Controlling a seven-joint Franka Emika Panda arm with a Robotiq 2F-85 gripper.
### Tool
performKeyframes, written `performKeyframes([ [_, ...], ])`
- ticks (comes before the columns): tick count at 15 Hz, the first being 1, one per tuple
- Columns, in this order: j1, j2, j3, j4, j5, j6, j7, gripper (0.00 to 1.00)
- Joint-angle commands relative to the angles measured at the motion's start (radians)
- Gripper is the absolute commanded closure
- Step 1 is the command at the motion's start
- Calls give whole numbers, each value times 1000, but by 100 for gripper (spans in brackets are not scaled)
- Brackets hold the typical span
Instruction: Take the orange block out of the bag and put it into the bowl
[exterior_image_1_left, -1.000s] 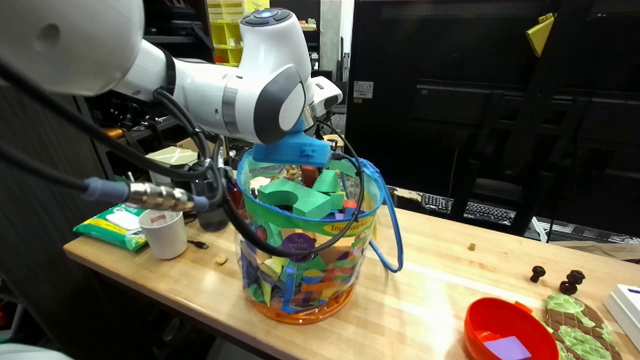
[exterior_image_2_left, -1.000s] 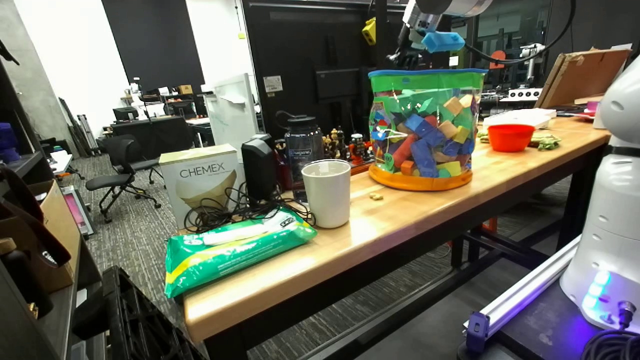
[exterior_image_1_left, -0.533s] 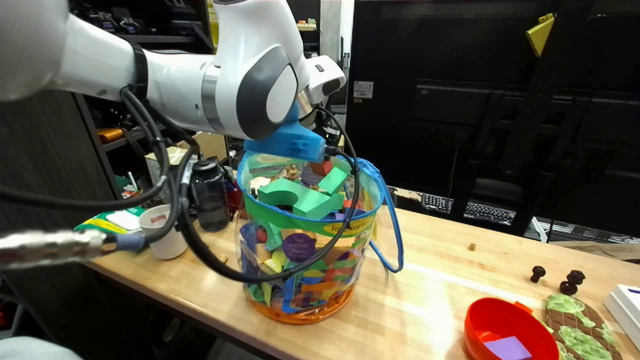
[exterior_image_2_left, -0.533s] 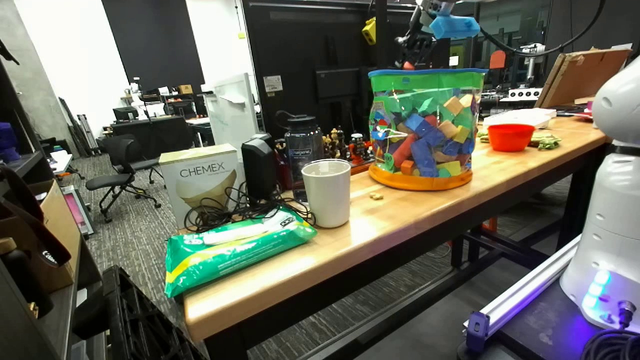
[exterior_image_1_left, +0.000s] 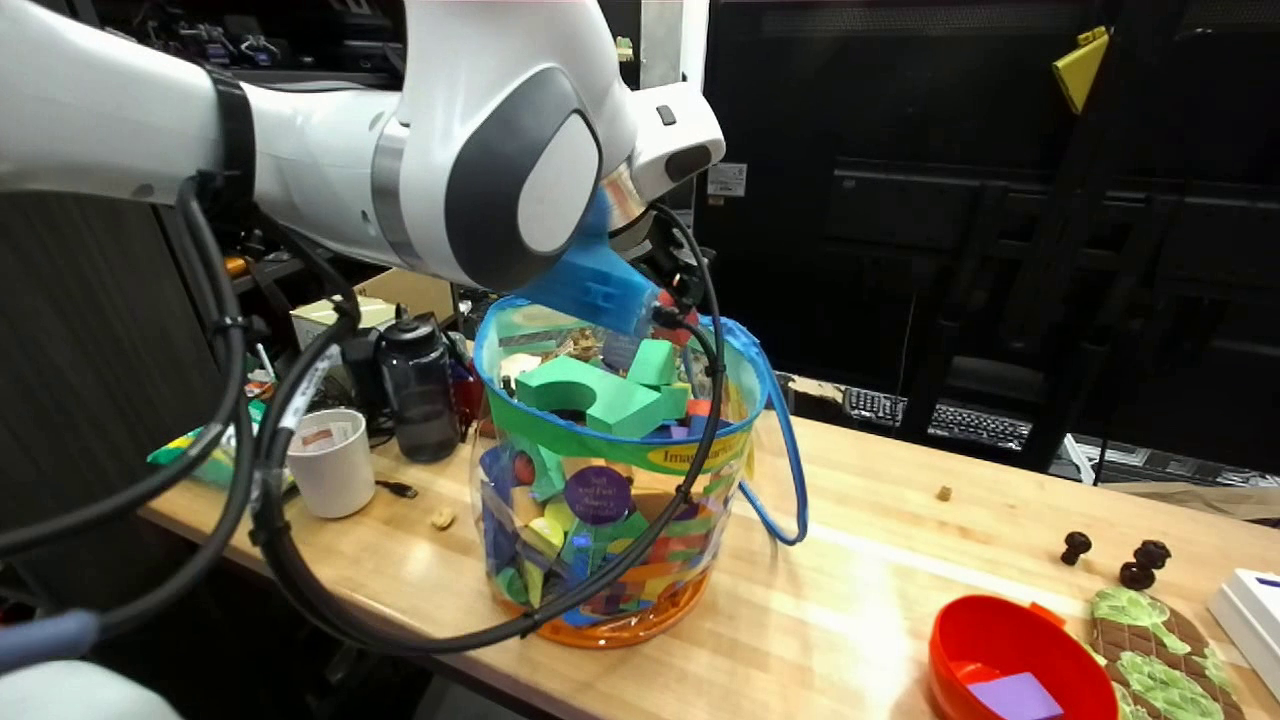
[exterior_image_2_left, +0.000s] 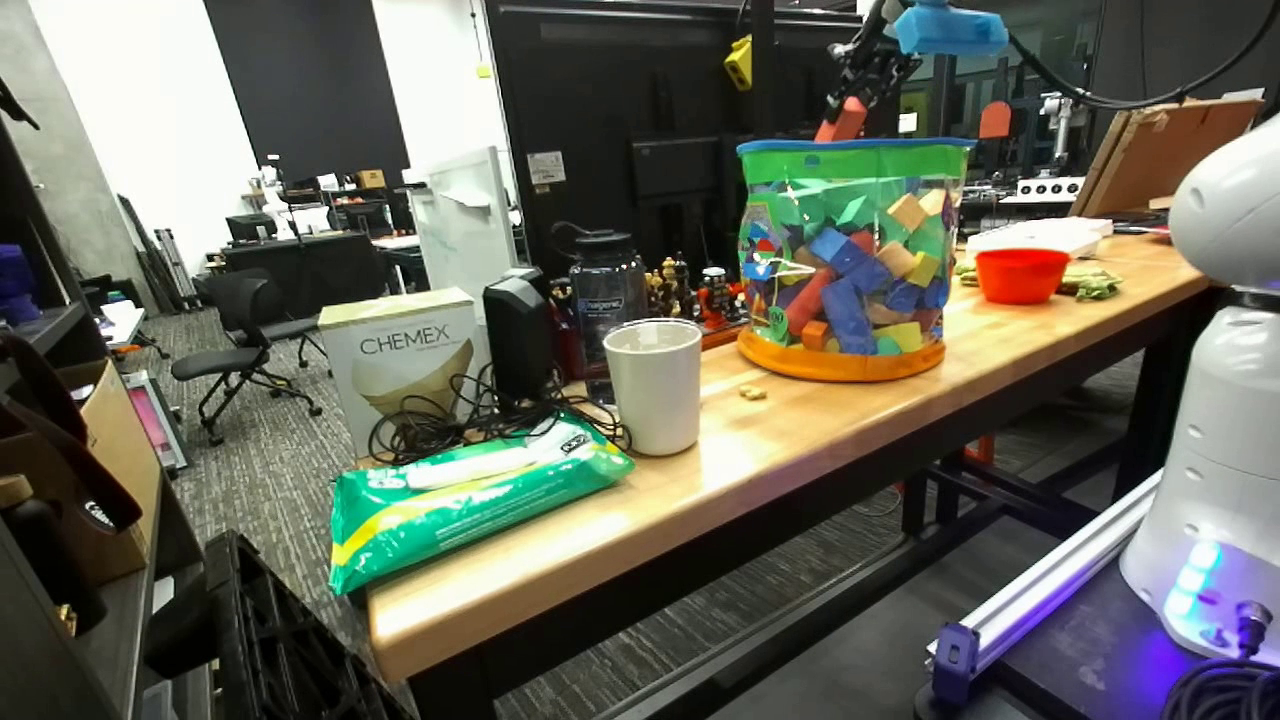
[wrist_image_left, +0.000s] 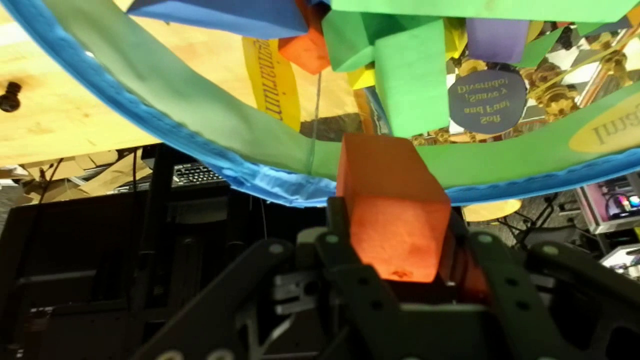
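Observation:
My gripper (wrist_image_left: 396, 220) is shut on an orange-red block (wrist_image_left: 392, 167), one finger on each side. In an exterior view, the gripper (exterior_image_2_left: 862, 82) holds the tilted block (exterior_image_2_left: 842, 118) at the bag's mouth; its lower end is hidden behind the rim. In an exterior view, the blue camera mount partly hides gripper and block (exterior_image_1_left: 686, 328). The clear bag (exterior_image_1_left: 598, 495) with blue rim stands upright, full of coloured blocks; it also shows in an exterior view (exterior_image_2_left: 850, 160). The red bowl (exterior_image_1_left: 1000, 622) stands apart from the bag, with a purple block (exterior_image_1_left: 1015, 697) inside.
A blue strap handle (exterior_image_1_left: 793, 460) hangs on the bag's side towards the bowl. A quilted cloth (exterior_image_1_left: 1165, 640), a white box (exterior_image_1_left: 1250, 622) and dark chess pieces (exterior_image_1_left: 1076, 547) lie near the bowl. A white cup (exterior_image_1_left: 330, 465) and dark bottle (exterior_image_1_left: 416, 395) stand beyond the bag.
The gripper has risen from the bag's mouth and shifted sideways. The orange-red block, hidden a second ago behind the rim in an exterior view, now shows above it. The bowl has not moved.

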Motion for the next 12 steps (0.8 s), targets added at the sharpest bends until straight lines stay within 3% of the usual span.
performKeyframes([
  [1,-45,-69,-12,-38,14,23,54,84],
  [12,-331,-97,20,-105,6,82,309,84],
])
